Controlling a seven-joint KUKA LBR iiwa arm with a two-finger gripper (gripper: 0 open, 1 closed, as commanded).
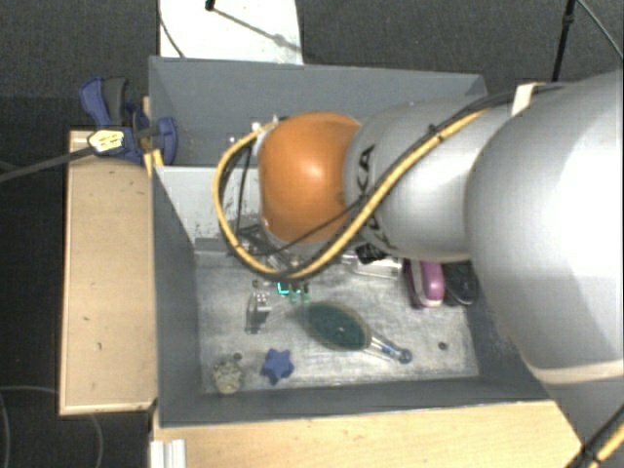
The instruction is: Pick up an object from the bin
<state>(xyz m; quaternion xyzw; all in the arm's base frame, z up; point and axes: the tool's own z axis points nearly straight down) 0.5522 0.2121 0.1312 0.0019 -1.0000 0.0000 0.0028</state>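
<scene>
Gripper (258,312) is low in the bin (180,300), under the orange wrist cover (302,188), over bare floor left of centre; can't tell from here if it's open or closed, and nothing visibly in it. Nearest item is a dark green oval brush (336,328) with a blue handle, lying flat just to its right. A blue star-shaped piece (278,364) and a grey lump (227,373) sit near the front wall, and a pink object (427,283) is further right by the arm.
</scene>
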